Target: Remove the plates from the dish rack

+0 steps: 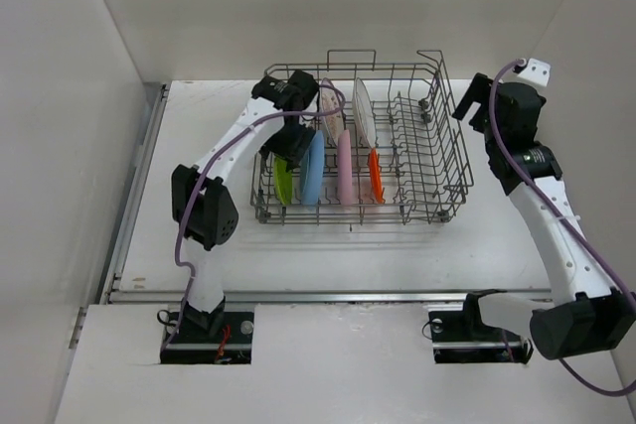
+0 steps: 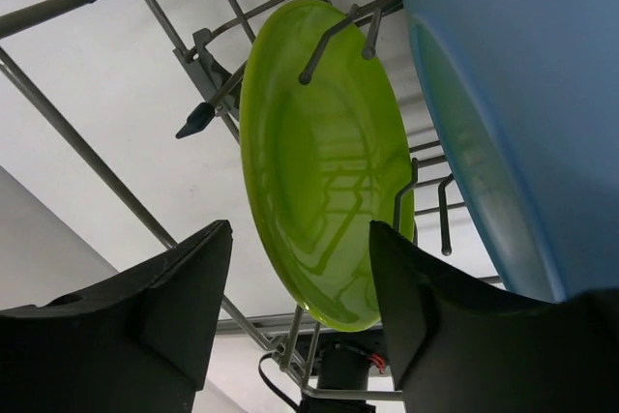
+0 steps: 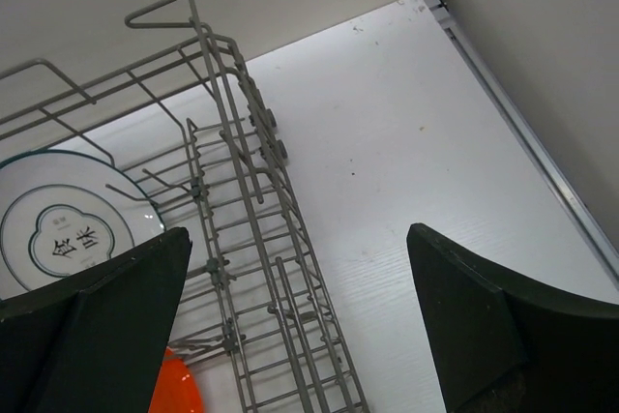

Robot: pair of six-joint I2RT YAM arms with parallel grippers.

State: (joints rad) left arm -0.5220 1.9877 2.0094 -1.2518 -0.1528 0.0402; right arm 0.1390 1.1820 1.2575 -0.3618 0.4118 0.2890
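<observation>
Left fingers (image 2: 184, 307) close astride the green plate (image 2: 319, 162), ready to pinch (the rack (image 1: 417, 161) props it upright). Right fingers (image 3: 97, 336), wide, move beside the rack.

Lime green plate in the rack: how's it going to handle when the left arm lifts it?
Probably rigid: the lime green plate stands on edge without sagging. Its glossy face shows reflections, so it is likely slippery between the jaws of the left gripper. Tines of the dish rack cross its rim, so it may snag unless lifted straight out.

Lime plate (image 2: 319, 162), blue plate (image 2: 503, 94), pink plate (image 1: 345, 168), orange plate (image 1: 375, 175); white plate (image 3: 68, 229) bears dark-ringed characters.
</observation>
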